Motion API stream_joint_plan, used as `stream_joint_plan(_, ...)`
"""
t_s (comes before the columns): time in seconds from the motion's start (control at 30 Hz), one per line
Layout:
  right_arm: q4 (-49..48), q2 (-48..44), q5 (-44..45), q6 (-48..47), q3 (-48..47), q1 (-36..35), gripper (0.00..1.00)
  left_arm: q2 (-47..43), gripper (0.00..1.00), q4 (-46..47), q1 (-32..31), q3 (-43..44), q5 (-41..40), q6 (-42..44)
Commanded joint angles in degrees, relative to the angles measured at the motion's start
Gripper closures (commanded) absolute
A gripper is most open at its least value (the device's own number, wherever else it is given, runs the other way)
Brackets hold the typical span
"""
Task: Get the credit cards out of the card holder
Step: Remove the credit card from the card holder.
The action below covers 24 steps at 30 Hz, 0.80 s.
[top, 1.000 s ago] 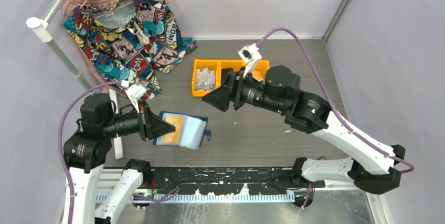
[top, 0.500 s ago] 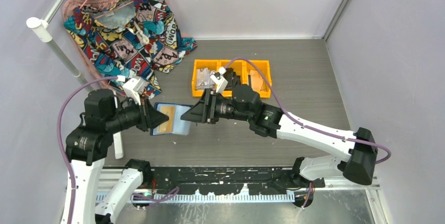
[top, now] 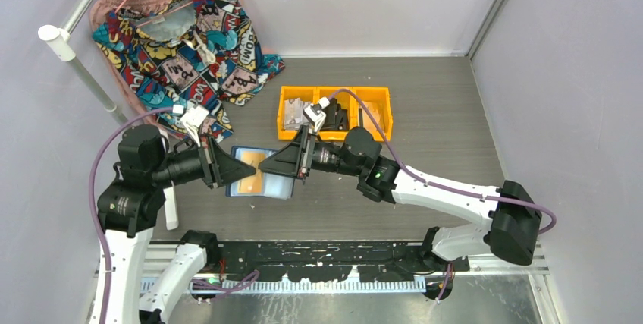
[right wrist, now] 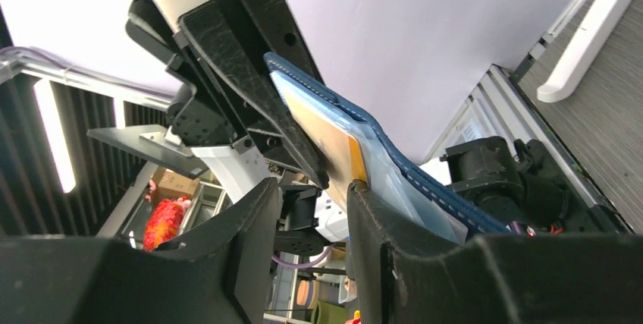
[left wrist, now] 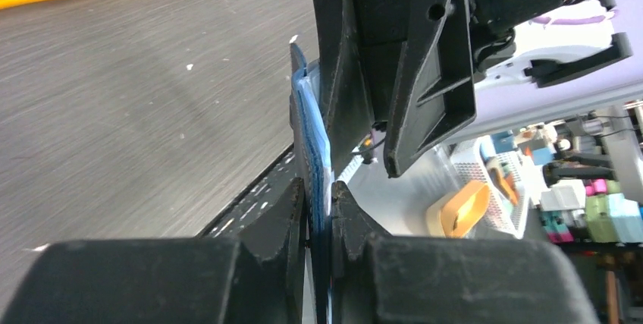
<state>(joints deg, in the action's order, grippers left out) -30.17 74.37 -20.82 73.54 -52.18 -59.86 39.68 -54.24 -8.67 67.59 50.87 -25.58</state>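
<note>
found the left gripper (left wrist: 320, 191) clenched on one side of the card holder (left wrist: 309, 134), holding it open, on edge and apparently raised off the table (top: 440, 111), between the two arms and short of the yellow bins (top: 282, 115). noted the credit cards (right wrist: 322, 138) lodged in the pale blue inner pocket, one tan face showing, one corner standing proud. could not count any behind the front one. found the right gripper (right wrist: 311, 187) released, jaws parted, set close against the open face of the holder, with the tan corner just beside one jaw and not yet pinched.

judged at risk from here:
- closing on pocket lining together with card, through one jaw lying flat against the holder face; would drag the whole holder rather than free a card.
- pulling the holder out of the left gripper, through a hold from one side only; would drop holder and cards to the table.
- nipping only the tip of the corner; would let the card slide out partway, then hang or fall.
- knocking the two grippers together, through working almost tip to tip.

recommend a bite well onto the exposed card, clear of the lining, and a pull along the pocket's line against a firm left hold.
</note>
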Motion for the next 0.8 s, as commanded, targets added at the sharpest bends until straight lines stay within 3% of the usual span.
stream_joint_plan(0.0,-2.1,-1.6,0.3,0.1,0.2,0.5,0.55,-1.6,0.98,15.2,-0.1,-0.9,11.6,-12.9)
stream_joint_plan(0.47,17.7,-8.6,4.0,-10.1,-3.1,0.4,0.55,-0.6,1.0,10.7,-0.1,2.2,11.4,-9.4)
stream_joint_plan(0.6,15.7,-6.0,1.0,-9.2,-5.4,0.4,0.55,-0.7,1.0,11.1,-0.1,2.5,11.2,-9.9)
stream_joint_plan(0.77,5.0,-3.4,-2.5,-4.3,-4.6,0.4,0.56,-0.6,1.0,11.7,-0.1,1.7,12.5,-11.0)
